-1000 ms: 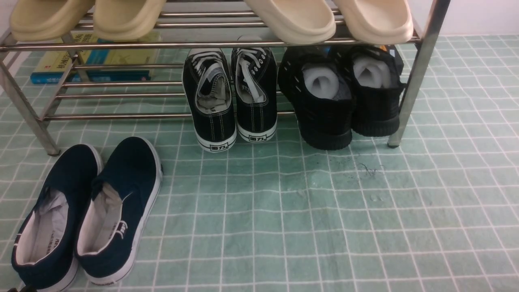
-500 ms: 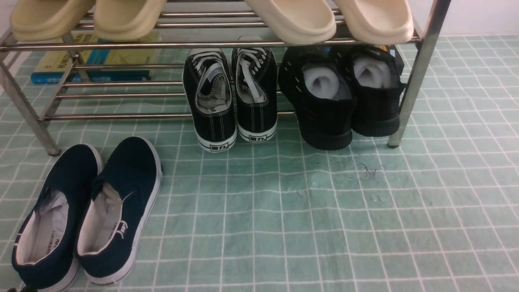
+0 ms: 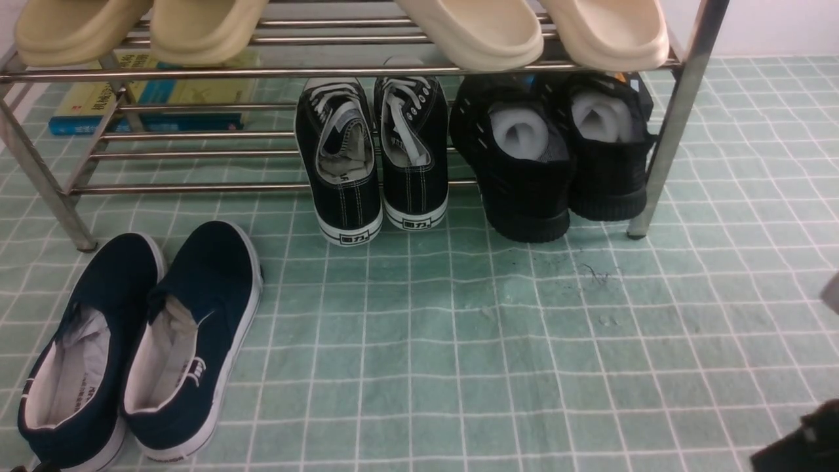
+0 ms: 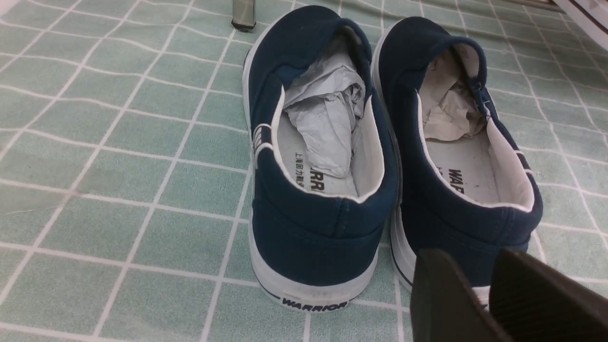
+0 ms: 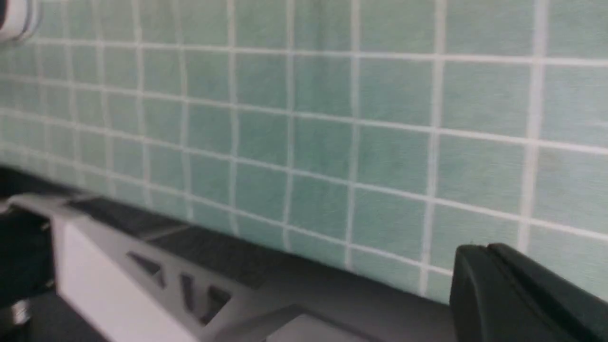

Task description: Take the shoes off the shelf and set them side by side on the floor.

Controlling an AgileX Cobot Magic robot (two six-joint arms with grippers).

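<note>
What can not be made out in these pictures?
- Shoes: the toes, front view, hidden under the shelf's top tier and the slippers.
- Books: the titles, front view, too small and crossed by rods.
- Right gripper: right wrist view, blurred, mostly cut off by the picture's edge.
- Left gripper: left wrist view, only fingertips show, the rest cut off by the edge.

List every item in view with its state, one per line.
black knit sneakers: on shelf lower tier, stuffed white
black canvas sneakers: on lower tier, laced
navy slip-ons: side by side on floor, paper inside
slippers: two pairs on top tier
left gripper: open, empty
right gripper: shut
</note>
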